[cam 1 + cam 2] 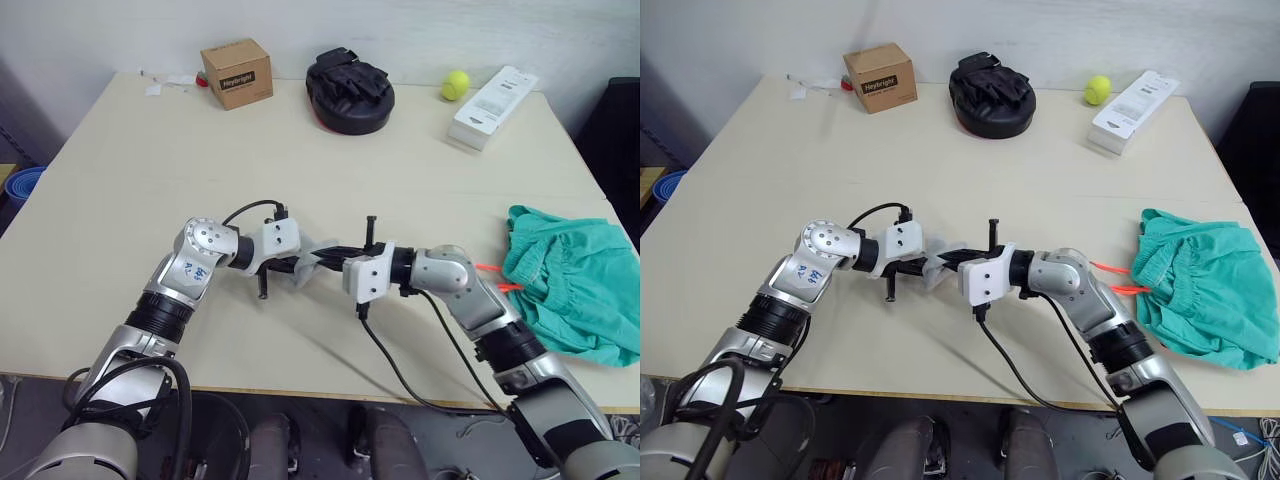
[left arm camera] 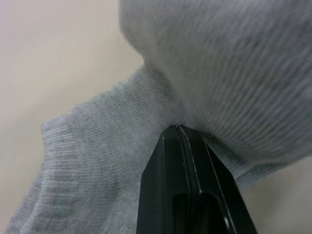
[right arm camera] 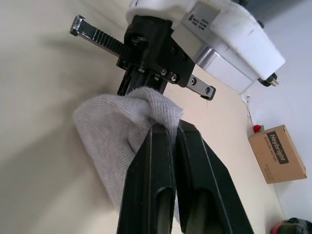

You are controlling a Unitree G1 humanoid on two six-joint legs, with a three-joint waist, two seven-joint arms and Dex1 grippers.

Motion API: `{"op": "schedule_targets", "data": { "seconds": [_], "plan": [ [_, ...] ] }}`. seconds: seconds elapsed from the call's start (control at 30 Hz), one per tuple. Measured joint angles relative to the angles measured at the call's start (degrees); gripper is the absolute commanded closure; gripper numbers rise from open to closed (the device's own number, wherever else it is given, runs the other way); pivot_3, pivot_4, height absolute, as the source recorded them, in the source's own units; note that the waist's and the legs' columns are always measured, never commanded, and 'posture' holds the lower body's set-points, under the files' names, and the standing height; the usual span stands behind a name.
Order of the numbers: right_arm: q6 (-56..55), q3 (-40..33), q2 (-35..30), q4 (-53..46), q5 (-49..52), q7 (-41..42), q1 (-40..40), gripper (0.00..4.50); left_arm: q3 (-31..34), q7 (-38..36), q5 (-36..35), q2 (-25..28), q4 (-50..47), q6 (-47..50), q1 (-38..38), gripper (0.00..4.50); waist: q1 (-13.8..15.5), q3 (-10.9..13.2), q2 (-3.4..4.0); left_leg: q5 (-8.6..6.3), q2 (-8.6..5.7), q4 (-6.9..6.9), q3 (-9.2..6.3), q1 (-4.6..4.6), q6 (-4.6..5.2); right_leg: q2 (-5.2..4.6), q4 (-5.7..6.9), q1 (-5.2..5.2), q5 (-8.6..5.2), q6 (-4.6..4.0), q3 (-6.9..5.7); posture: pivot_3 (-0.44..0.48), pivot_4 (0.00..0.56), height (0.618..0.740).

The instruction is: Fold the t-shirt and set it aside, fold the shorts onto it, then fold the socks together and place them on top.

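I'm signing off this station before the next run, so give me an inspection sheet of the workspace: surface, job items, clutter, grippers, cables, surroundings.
Surface: beige table, bare in the middle.
Job's things: grey socks bunched between the two grippers at the table's near middle; teal-green shorts crumpled at the right edge, orange drawstring trailing out. T-shirt: nothing seen.
Clutter: along the far edge, cardboard box, black padded mitt, tennis ball, white packet.
Grippers: left gripper shut on the socks; right gripper shut on the socks.
Cables: black cable hangs from the right wrist over the near edge.
Surroundings: white wall behind; blue bowl beside the table on the left.
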Motion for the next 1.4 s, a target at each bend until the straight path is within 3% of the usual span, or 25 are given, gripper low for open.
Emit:
{"op": "schedule_targets", "data": {
  "seconds": [0.57, 1.03, 1.4],
  "plan": [
    [-4.9, 0.4, 6.5, 14.0, -3.4, -3.2, -6.1, 4.47, 5.1, 2.1, -3.4, 1.2, -8.4, 11.8, 5.3, 4.5, -1.5, 0.1, 0.14, 0.02, 0.04, -0.15, 0.01, -0.02, -0.11, 0.08, 0.02, -0.09, -0.04, -0.08, 0.0, 0.0, 0.15, 0.74],
    [-9.5, 0.5, 6.6, 16.1, -3.6, -2.8, -7.1, 4.47, 8.0, 4.0, -6.2, 4.8, -9.0, 17.4, 5.2, 4.5, -1.5, 0.2, 0.26, 0.01, 0.05, -0.18, 0.01, -0.09, -0.14, 0.09, -0.01, -0.16, -0.05, -0.09, 0.0, 0.0, 0.15, 0.74],
    [-10.0, 0.5, 6.2, 16.8, -3.7, -2.8, -8.2, 4.47, 8.1, 4.7, -6.5, 5.4, -7.4, 15.7, 5.3, 4.5, -1.5, 0.2, 0.28, 0.01, 0.05, -0.18, 0.02, -0.09, -0.14, 0.09, -0.01, -0.17, -0.05, -0.09, 0.0, 0.0, 0.15, 0.74]
  ]
}}
